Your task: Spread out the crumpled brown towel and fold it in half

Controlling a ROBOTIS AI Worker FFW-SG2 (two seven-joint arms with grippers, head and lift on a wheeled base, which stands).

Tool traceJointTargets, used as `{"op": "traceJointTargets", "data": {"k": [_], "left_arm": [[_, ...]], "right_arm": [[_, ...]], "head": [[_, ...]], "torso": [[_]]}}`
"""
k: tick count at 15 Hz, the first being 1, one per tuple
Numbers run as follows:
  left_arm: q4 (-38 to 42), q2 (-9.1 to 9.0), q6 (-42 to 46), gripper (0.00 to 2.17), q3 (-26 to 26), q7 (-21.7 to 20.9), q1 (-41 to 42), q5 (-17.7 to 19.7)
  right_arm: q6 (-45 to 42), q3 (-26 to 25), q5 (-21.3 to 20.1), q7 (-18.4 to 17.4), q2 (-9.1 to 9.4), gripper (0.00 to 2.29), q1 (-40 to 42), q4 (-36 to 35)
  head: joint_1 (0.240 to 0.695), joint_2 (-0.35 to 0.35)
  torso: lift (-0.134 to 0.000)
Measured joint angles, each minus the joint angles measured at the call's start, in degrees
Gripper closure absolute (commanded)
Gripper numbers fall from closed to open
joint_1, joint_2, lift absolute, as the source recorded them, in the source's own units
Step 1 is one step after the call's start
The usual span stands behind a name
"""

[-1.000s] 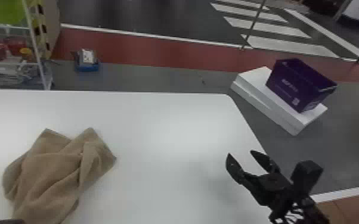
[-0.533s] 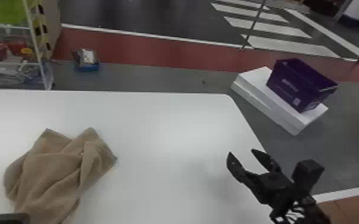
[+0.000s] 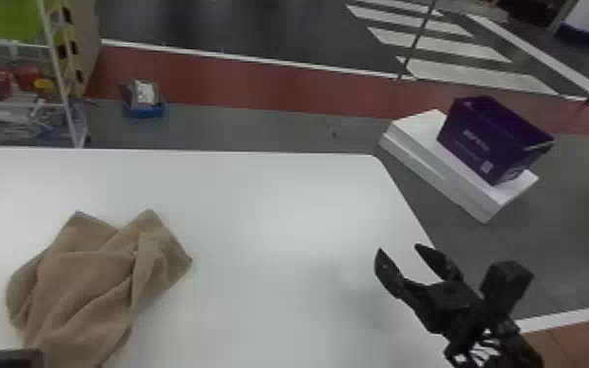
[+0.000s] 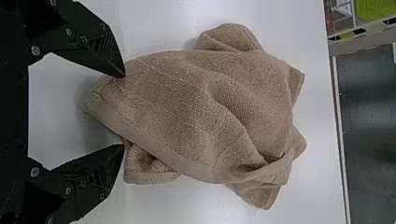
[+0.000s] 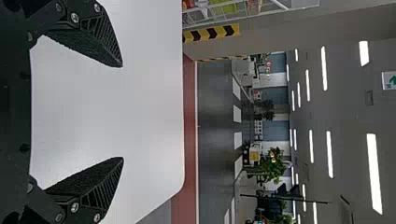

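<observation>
Fingers, left: spread wide at the left gripper [image 3: 7, 359]; in the left wrist view the towel [image 3: 88, 288] is seen between and past the tips of the left gripper [image 4: 124, 111]. Contact with the cloth cannot be told.
Fingers, right: spread, with bare white surface seen between them; the right gripper [image 3: 398, 247] is held over the table [image 3: 269, 220] near its side edge.
Clock: set on the head view, 12 taken as the far side.
Towel: found crumpled on the table, toward 8 o'clock from the view's centre. Corners are pointed to 11, 1 and 2 o'clock. Folds are heaped across the middle, and a hemmed band is seen running along one edge.
Left gripper: placed at the towel's 8 o'clock side.
Right gripper: placed at 3 o'clock from the towel, well apart from it.
Box: purple, set on a white slab [image 3: 420, 142] off the table, at 1 o'clock from the right gripper; box [image 3: 484, 147] tilted in view.
Shelf: wire shelf [image 3: 56, 73] noted beyond the table, at 11 o'clock from the towel.
</observation>
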State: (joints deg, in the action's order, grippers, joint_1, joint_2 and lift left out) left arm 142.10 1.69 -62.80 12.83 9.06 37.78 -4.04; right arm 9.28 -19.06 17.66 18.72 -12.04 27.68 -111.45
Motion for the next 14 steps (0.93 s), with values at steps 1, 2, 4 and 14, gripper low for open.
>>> {"op": "traceJointTargets", "data": {"k": [1, 2, 4, 14], "left_arm": [[-0.1, 0.03, -0.1, 0.64, 0.0, 0.0, 0.0, 0.0], [-0.2, 0.04, -0.2, 0.72, -0.1, 0.0, -0.1, -0.1], [-0.2, 0.06, -0.6, 0.90, -0.1, 0.4, 0.0, -0.2], [8.9, 0.41, -3.1, 1.14, -2.7, 1.1, 0.7, -0.5]], "right_arm": [[0.0, 0.0, 0.0, 0.0, 0.02, 0.18, 0.0, 0.0], [0.0, 0.0, 0.2, 0.0, 0.06, 0.18, 0.1, 0.0], [-0.1, 0.0, 0.6, 0.0, 0.08, 0.18, 0.2, 0.0], [0.0, 0.2, 0.5, 0.4, 0.08, 0.18, 0.8, -1.7]], "head": [[0.695, -0.305], [0.695, -0.304], [0.695, -0.302], [0.695, -0.245]], "torso": [[-0.123], [-0.123], [-0.123], [-0.123]]}}
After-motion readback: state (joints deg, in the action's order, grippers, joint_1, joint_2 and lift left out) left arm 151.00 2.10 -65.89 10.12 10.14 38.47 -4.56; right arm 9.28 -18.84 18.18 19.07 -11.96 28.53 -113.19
